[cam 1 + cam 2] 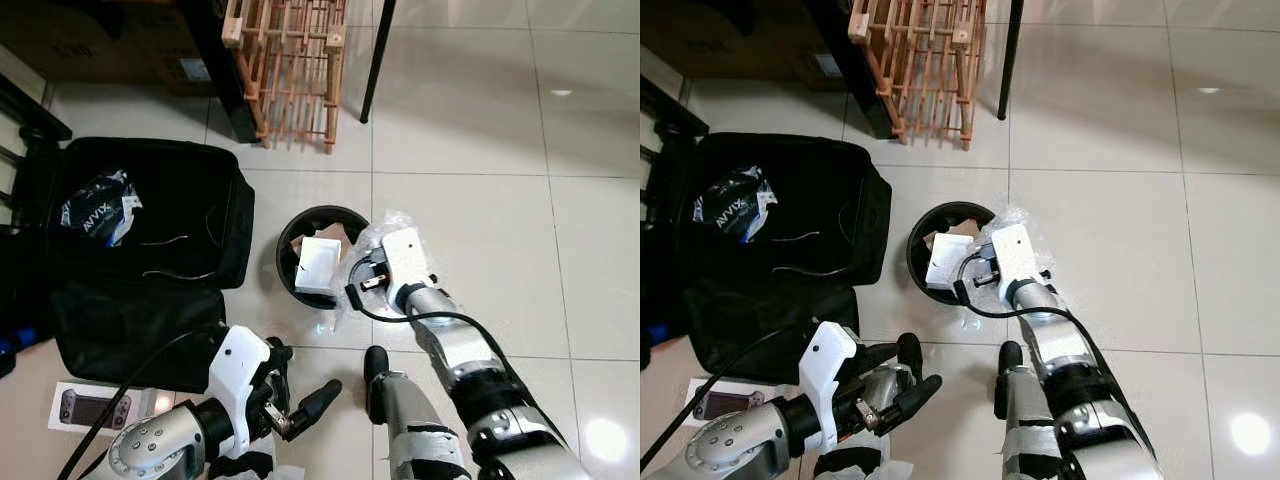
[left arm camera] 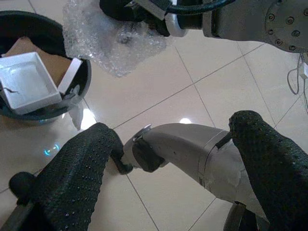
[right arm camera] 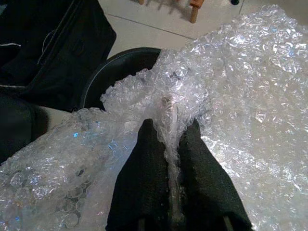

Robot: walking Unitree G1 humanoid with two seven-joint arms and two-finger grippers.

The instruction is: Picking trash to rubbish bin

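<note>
Here, in the eye views, the right gripper [image 1: 372,262] hangs beside the bin's [image 1: 287,238] rim, bubble wrap [image 1: 392,225] bunched around it; the left gripper [image 1: 305,400] sits low with fingers spread. Left wrist view: its fingers [image 2: 77,168] gape, bin and wrap beyond them. Right wrist view: fingers [image 3: 144,173] pinch the wrap [image 3: 231,96], bin [image 3: 120,62] just ahead.

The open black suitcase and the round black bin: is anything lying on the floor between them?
No. In the left eye view, only a narrow strip of bare tile separates the suitcase from the bin.
</note>
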